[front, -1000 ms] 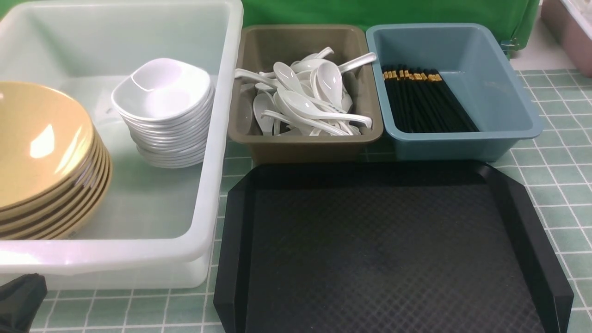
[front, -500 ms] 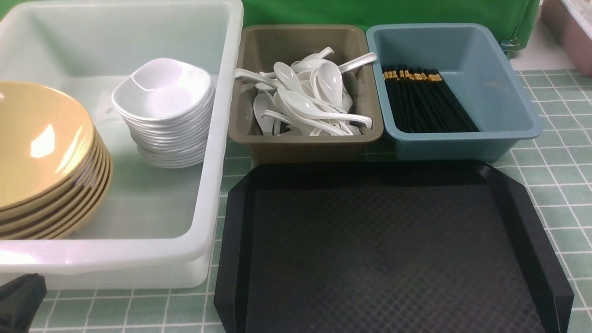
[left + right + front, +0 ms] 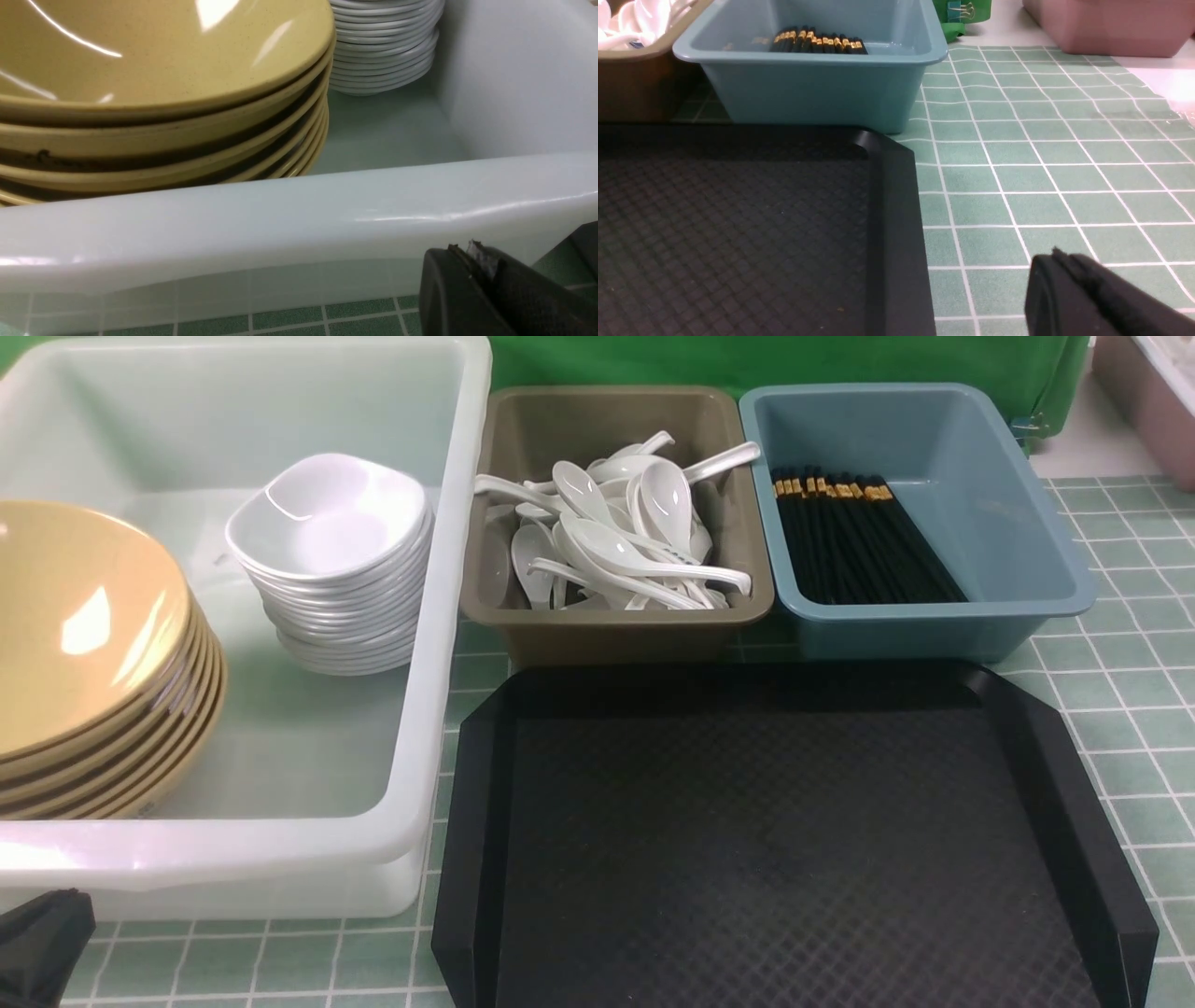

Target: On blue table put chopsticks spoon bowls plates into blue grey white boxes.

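The translucent white box [image 3: 448, 616] at the left holds a stack of tan bowls [image 3: 84, 644] and a stack of white plates [image 3: 331, 560]. The grey box [image 3: 616, 630] holds a heap of white spoons [image 3: 616, 546]; one handle in it shows small blue marks [image 3: 680, 557]. The blue box [image 3: 980, 523] holds the black chopsticks [image 3: 854, 541] along its left side. My left gripper [image 3: 472, 254] is shut and empty, low outside the white box's near wall [image 3: 280, 219]. My right gripper [image 3: 1057, 256] is shut and empty over the blue table [image 3: 1041, 177], right of the tray.
An empty black diamond-textured tray [image 3: 775, 840] lies in front of the grey and blue boxes. A pink tub [image 3: 1106, 23] stands at the far right off the tiles. Green cloth [image 3: 747, 359] hangs behind the boxes.
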You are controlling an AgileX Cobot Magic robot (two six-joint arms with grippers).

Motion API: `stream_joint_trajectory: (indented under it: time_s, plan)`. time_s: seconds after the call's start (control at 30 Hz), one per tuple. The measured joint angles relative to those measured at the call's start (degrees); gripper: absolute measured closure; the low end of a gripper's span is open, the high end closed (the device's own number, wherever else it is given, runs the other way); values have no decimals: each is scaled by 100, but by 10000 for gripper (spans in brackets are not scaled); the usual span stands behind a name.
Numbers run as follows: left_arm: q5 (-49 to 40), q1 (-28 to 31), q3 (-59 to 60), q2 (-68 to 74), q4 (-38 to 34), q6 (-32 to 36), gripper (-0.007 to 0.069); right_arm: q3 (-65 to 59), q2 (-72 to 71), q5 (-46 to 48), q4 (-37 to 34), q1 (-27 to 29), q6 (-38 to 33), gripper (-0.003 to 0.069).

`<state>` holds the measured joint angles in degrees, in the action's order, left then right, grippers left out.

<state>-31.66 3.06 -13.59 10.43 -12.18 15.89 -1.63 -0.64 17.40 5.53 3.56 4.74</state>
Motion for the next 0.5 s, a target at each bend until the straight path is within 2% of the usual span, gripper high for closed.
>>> stream_joint_trajectory:
  time_s: [0.5]
  plan:
    - [0,0,0,0,0,-4,622,0,0,4,5,9,5,619]
